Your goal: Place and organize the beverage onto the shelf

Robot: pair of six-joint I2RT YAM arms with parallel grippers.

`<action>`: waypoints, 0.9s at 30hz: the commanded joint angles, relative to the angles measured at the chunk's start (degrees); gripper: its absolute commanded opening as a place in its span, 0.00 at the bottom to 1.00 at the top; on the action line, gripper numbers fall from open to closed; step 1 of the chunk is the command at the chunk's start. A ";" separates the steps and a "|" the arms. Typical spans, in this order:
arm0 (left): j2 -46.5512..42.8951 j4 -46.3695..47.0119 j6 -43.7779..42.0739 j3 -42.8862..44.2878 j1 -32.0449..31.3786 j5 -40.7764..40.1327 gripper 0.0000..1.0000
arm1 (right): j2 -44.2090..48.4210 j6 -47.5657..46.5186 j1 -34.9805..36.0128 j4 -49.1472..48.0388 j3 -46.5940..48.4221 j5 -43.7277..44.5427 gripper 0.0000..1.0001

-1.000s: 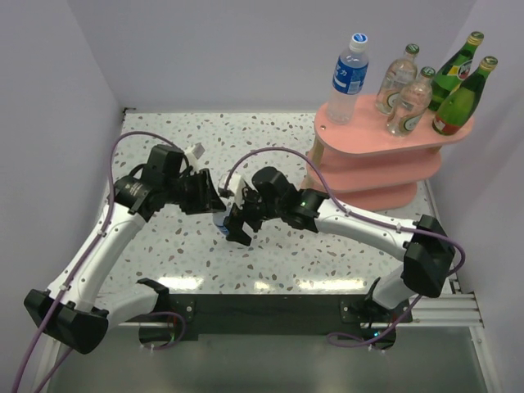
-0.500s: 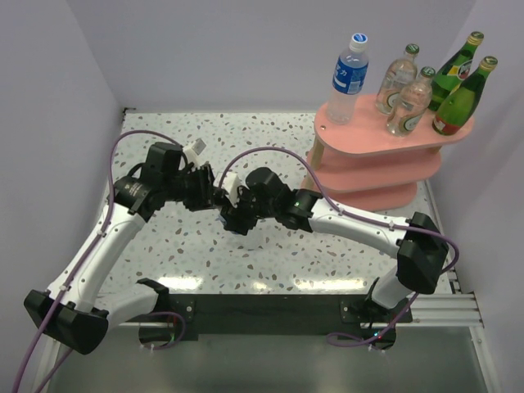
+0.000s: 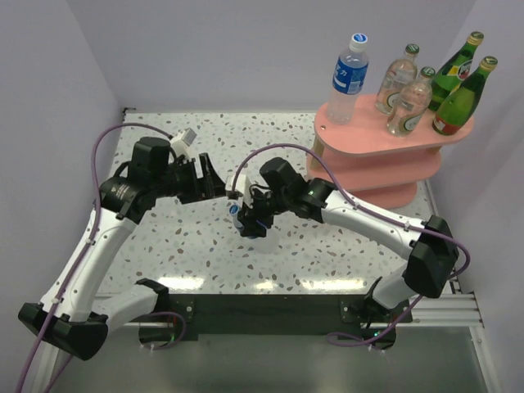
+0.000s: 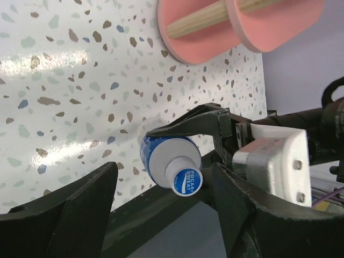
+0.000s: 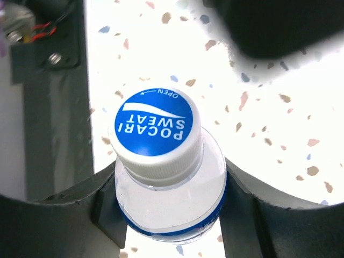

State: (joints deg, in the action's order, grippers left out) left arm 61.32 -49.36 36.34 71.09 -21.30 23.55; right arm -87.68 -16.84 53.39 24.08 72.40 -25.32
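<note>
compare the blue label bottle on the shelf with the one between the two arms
The shelf bottle stands upright and free on the top board of the shelf. The held bottle is out over the table, clamped in the right claw. The shelf bottle shows its whole side from above, while the held bottle is mostly hidden by that claw. Both are clear, with a blue label and a blue-and-white cap.

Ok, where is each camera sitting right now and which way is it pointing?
Top: fixed above and behind the arm bases, looking down on the table, shelf, left arm and right arm.
Left wrist: rides the left arm, looking past the open left gripper at the bottle and shelf; its own fingers show.
Right wrist: rides the right arm, looking straight down on the cap; right gripper is shut on the bottle.
Shared: all three show that bottle.
</note>
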 commanded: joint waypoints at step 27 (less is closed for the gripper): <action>-8.32 14.20 -11.81 -4.38 0.91 -22.06 0.94 | 19.74 -2.68 -14.97 14.95 37.72 -10.80 0.00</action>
State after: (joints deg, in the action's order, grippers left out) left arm 53.06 -40.07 26.30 67.11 -20.64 3.42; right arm -68.14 -23.75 39.70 45.30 104.77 -36.60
